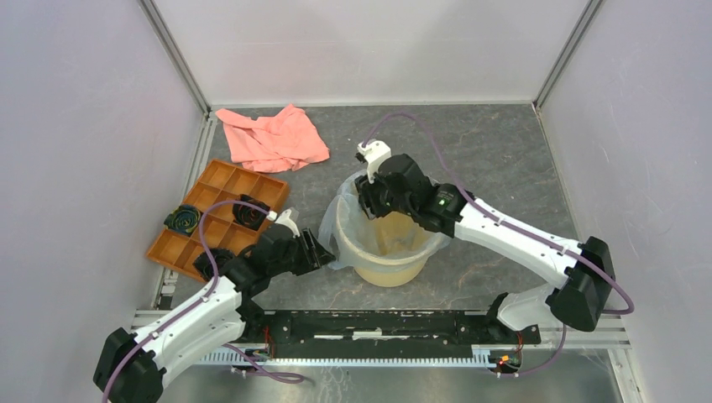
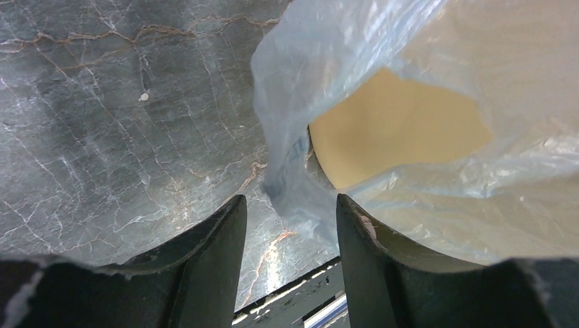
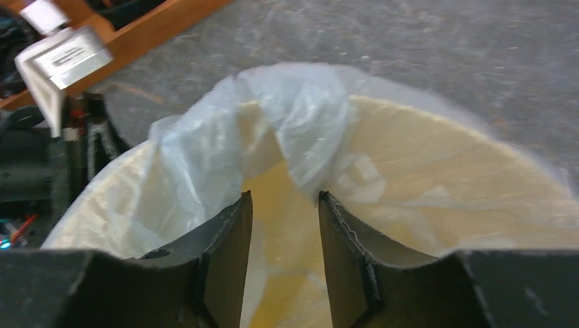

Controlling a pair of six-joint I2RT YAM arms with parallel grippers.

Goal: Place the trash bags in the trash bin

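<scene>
The pale yellow trash bin stands at the table's middle. A thin blue-grey trash bag lines it, draped over the rim and hanging down its left side. My left gripper is open, low beside that hanging flap. In the left wrist view a fold of the bag hangs just ahead of the gap of the gripper, with bare bin wall behind. My right gripper hovers open over the bin's far-left rim. Its fingertips touch a bunched bag fold inside the bin.
A salmon-pink cloth lies at the back left. An orange compartmented tray holding dark coiled items sits left of the bin, close behind my left arm. The mounting rail runs along the near edge. Enclosure walls stand on three sides.
</scene>
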